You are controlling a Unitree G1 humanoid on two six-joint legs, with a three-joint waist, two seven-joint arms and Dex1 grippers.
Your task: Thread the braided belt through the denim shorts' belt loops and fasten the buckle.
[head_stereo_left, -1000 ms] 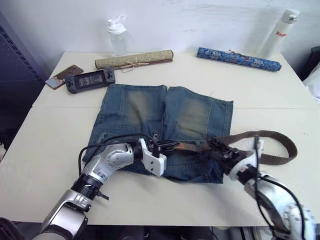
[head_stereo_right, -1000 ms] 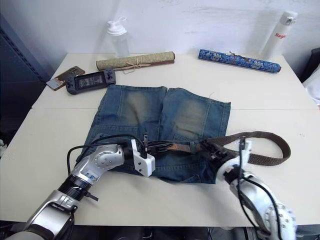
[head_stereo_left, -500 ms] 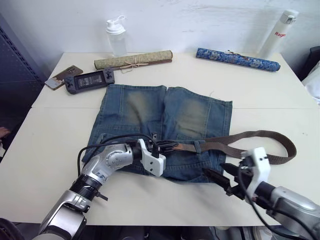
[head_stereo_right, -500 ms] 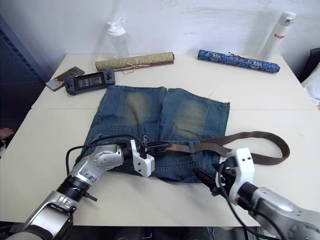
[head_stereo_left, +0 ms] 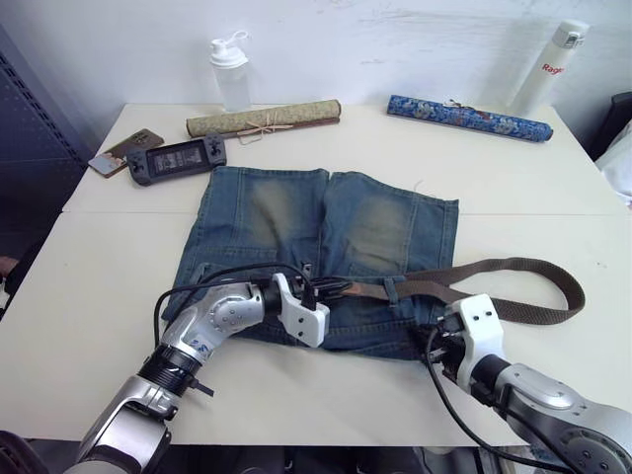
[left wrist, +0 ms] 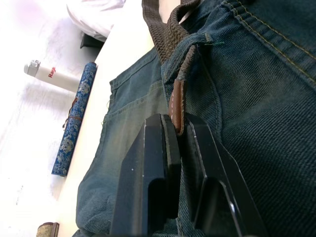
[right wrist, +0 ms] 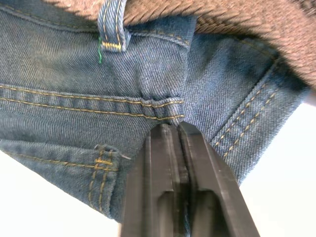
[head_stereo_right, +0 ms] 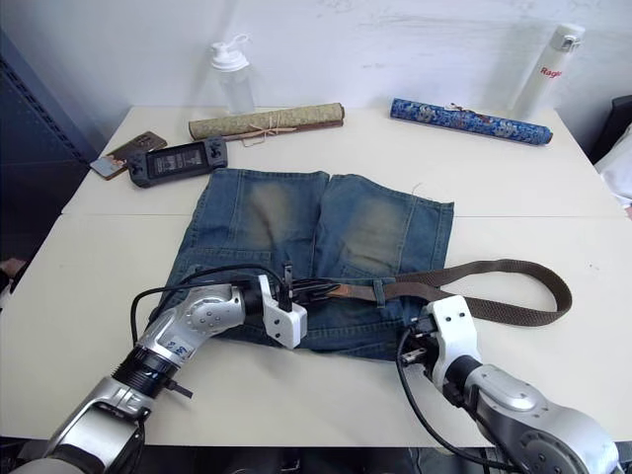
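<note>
The denim shorts (head_stereo_left: 296, 212) lie flat on the white table, waistband toward me. The braided belt (head_stereo_left: 533, 267) runs along the waistband through a belt loop (right wrist: 112, 24) and curls off to the right on the table. My left gripper (head_stereo_left: 331, 289) is at the middle of the waistband, shut on the belt's tan leather tip (left wrist: 177, 106). My right gripper (head_stereo_left: 432, 341) is at the waistband's right end, its fingers (right wrist: 163, 148) shut with a puckered fold of denim at their tips. The buckle is hidden.
Along the table's far side stand a clear bottle (head_stereo_left: 230, 74), a rolled tan mat (head_stereo_left: 265, 118), a blue patterned roll (head_stereo_left: 469, 117) and a white flask (head_stereo_left: 553, 64). A game console (head_stereo_left: 178, 158) and a phone (head_stereo_left: 123, 150) lie far left.
My right gripper came off the belt, drew back toward the front edge, then moved in to the waistband's right end and went from open to shut. The left gripper held still.
</note>
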